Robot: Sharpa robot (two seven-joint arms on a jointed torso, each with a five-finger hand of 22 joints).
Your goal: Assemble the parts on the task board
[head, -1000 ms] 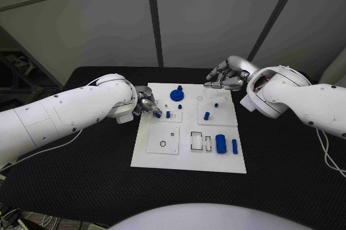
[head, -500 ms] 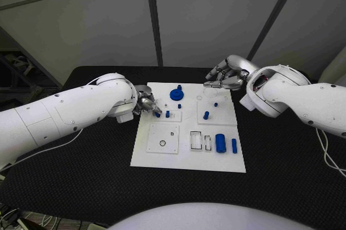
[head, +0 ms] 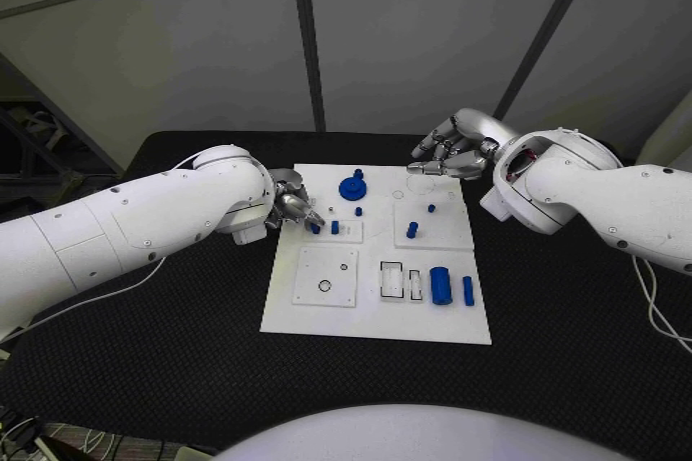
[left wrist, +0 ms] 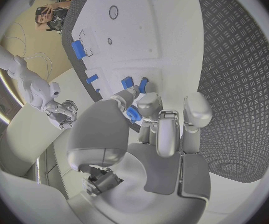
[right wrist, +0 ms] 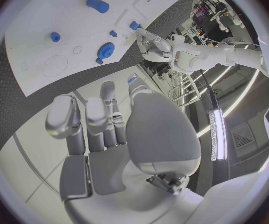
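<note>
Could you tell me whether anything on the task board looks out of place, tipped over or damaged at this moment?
Nothing stands out. The task board lies flat and square on the table, its blue parts in order, with no visible damage. The left hand is at the board's left edge near small blue parts; the right hand hovers by its far right corner.

grey panelled wall point(head: 418, 51); black table point(head: 173, 351)

The table point(head: 173, 381) is showing a matt black, finely textured mat under the smooth white task board point(head: 378, 321), whose blue parts point(head: 441, 287) are looking like plain plastic, while the glossy white arms point(head: 130, 231) are carrying silvery, metal-looking hands point(left wrist: 162, 129).
</note>
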